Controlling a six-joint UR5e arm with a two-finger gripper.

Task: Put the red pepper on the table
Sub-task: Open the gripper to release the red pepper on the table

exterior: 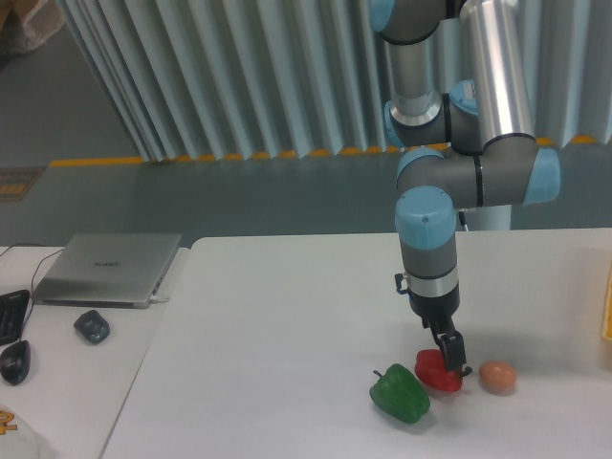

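Note:
The red pepper is small, glossy and bright red, and it rests on the white table between a green pepper and an orange-pink egg shape. My gripper points down onto the red pepper's upper right side, its dark fingers above the pepper. From this angle the gap between the fingers is hidden, so whether they still clamp the pepper is unclear.
A green bell pepper lies just left of the red one, touching or nearly so. An orange-pink egg-shaped object sits to its right. On the side desk are a laptop, a mouse and a keyboard edge.

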